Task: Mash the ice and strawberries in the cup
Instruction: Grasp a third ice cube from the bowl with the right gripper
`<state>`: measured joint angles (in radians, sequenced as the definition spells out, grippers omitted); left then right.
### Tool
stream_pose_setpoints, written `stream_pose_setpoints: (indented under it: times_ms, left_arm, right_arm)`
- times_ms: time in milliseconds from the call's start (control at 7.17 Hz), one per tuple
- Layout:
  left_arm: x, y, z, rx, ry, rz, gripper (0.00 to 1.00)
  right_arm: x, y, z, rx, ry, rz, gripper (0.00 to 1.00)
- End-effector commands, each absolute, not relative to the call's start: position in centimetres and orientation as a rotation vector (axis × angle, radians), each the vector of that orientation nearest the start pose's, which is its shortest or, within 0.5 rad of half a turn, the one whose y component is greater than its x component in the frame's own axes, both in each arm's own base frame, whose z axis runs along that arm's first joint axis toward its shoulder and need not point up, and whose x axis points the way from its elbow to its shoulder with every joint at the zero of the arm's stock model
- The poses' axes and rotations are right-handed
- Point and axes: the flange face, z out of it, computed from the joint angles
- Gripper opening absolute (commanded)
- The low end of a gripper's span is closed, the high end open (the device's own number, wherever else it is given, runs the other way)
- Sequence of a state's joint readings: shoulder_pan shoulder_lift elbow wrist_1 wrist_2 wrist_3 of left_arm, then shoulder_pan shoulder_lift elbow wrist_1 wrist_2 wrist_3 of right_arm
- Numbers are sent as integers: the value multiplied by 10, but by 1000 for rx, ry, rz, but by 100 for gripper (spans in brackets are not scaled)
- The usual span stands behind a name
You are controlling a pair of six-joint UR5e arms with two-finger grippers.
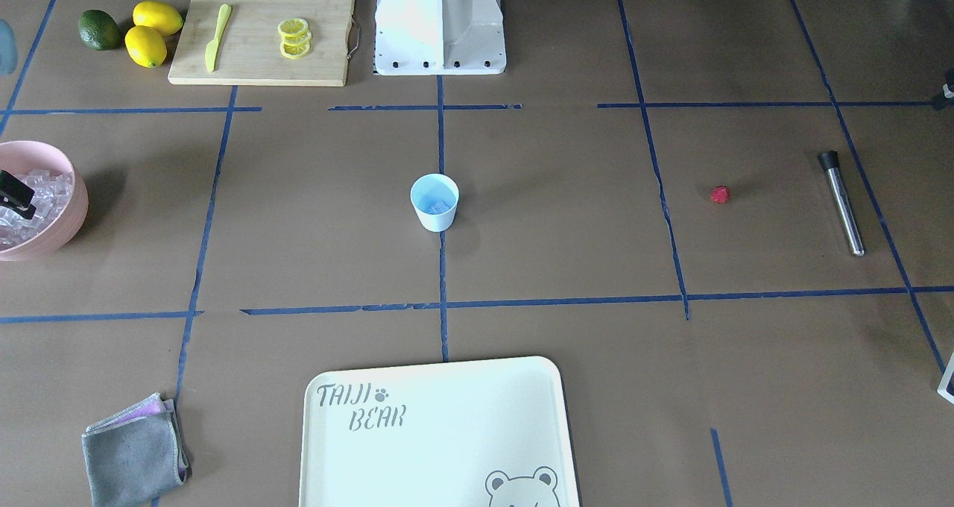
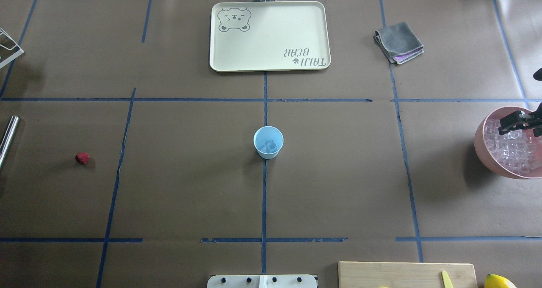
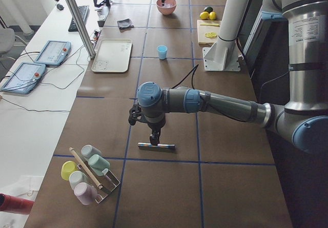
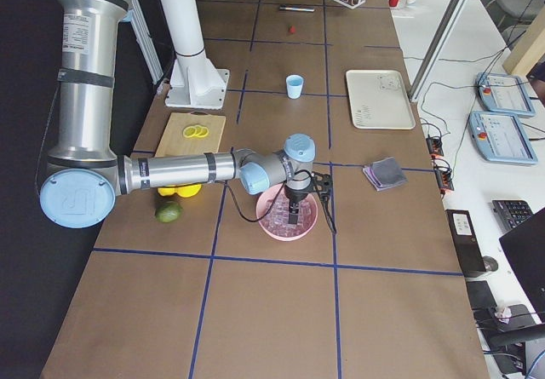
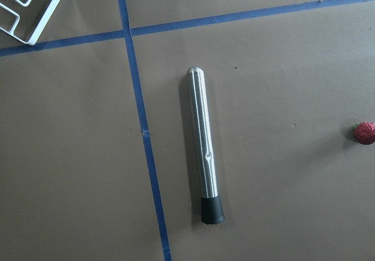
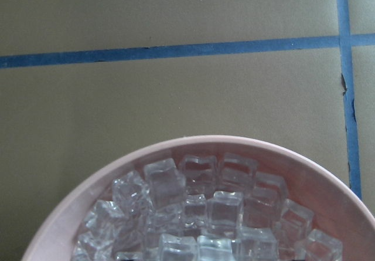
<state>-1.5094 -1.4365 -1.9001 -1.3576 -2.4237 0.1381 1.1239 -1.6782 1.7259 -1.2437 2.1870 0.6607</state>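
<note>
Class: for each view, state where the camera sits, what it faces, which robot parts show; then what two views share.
Front-facing: across the table, facing the white robot base; right gripper over round pink bowl of clear ice cubes.
Overhead: above the table, facing forward-down; base, right gripper.
Exterior left: left table end; near left arm, left gripper above steel black-tipped muddler.
Exterior right: opposite end; near right arm.
Left wrist: down on muddler; no robot part.
Right wrist: down on ice cubes; none.
Shared: small light-blue cup, front-facing and overhead.

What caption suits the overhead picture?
Blue cup with ice at centre; strawberry lies apart; right gripper hangs over pink bowl.
</note>
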Motion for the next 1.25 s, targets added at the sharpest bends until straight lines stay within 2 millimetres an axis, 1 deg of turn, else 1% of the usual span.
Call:
stream_pose_setpoints:
  times_ms: [0, 139, 279, 418, 558, 697, 836, 976, 1115]
  left_arm:
    - [-32, -429, 575, 15, 854, 179, 100]
    - [-32, -429, 575, 15, 854, 179, 100]
    - [-32, -429, 574, 17, 856, 180, 100]
    - [-32, -429, 574, 17, 856, 180, 100]
    - [-32, -429, 574, 17, 856, 180, 100]
    - [-32, -429, 574, 17, 856, 180, 100]
    - [-32, -429, 574, 17, 856, 180, 100]
    - [-32, -429, 574, 17, 856, 180, 100]
    - [-32, -429, 574, 17, 856, 180, 100]
  right_arm:
    - [-137, -455, 605, -14, -711, 87, 72]
    - [-137, -455, 606, -17, -709, 88, 51]
    - [-136, -455, 606, -16, -711, 88, 32]
    - [-137, -453, 605, -28, -726, 85, 9]
    - [-138, -452, 601, -37, -751, 76, 0]
    - [-140, -453, 598, -35, -759, 72, 0]
    - [-142, -458, 587, -20, -777, 64, 0]
    - [-141, -458, 552, 12, -817, 47, 0]
    - [-142, -454, 510, 34, -865, 66, 0]
